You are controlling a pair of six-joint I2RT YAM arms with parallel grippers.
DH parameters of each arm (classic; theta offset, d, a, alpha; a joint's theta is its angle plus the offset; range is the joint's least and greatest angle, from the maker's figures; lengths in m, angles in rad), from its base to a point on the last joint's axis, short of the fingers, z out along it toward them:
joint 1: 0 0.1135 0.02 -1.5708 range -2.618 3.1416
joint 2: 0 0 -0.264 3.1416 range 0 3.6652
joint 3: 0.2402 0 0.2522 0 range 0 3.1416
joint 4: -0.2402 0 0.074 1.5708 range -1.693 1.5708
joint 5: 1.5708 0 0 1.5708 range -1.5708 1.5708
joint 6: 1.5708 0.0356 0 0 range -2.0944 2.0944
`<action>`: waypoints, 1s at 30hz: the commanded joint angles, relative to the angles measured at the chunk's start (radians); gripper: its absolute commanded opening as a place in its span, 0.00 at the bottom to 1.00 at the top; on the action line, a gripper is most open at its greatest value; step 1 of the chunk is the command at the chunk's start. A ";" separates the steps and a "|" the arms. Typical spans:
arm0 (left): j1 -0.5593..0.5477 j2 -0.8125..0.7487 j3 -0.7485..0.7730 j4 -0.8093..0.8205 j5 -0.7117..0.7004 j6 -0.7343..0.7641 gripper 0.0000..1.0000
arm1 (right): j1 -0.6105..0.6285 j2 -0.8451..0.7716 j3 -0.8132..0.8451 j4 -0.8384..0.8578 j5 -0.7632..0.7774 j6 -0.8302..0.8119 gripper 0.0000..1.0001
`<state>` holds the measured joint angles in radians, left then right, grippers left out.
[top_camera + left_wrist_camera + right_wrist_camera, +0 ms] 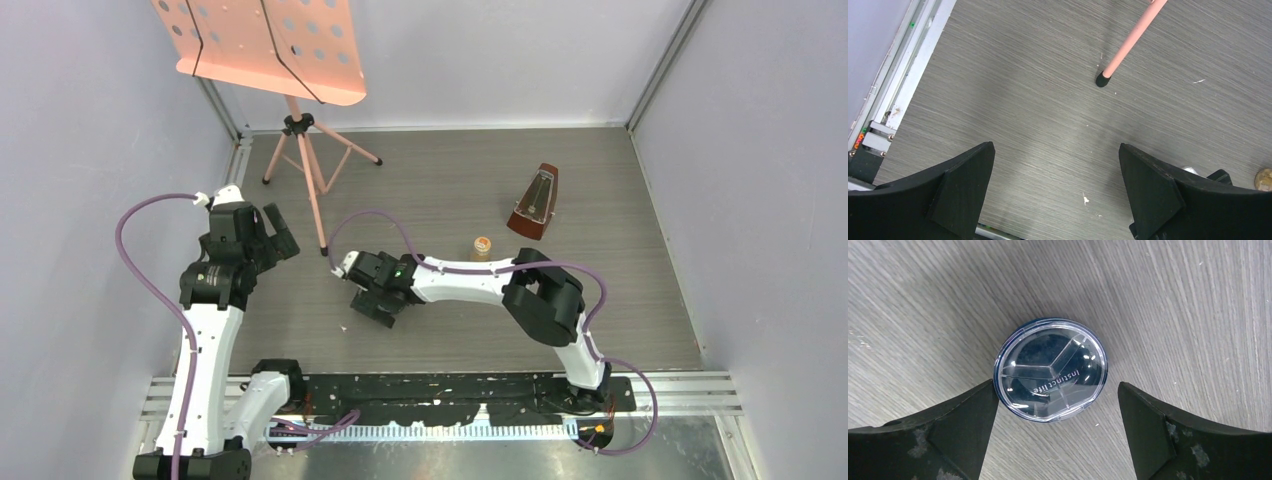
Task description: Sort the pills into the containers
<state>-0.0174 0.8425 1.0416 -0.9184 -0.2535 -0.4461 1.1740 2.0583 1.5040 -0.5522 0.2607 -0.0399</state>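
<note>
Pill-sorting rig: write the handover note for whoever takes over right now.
Left gripper: open, empty, hovering near the music stand foot.
Right gripper: open above the blue dish, which sits between its fingers; no grip yet.
Bottle: upright, capped, standing near the metronome.
Done: nothing visible. The dish is closed, its compartments look empty, and no pills are in view.
Left: open both containers, locate the pills, sort them.

Top view: round dark-blue shiny dish (1050, 369) w/ clear lid hidden under right arm's black fingers (373, 309); pink perforated metal music stand (270, 45) cut off at top edge. Left wrist view: small tan round obj (1265, 179) cut by right edge, can't ID.
</note>
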 commanded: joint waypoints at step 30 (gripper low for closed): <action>0.007 -0.067 -0.071 0.152 0.452 -0.037 0.98 | -0.217 -0.276 -0.203 0.235 -0.402 -0.084 0.59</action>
<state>-0.0174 0.8001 0.9890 -0.8734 -0.0238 -0.4625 1.0168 1.9854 1.3911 -0.4664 -0.0494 -0.0845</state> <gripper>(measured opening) 0.978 0.810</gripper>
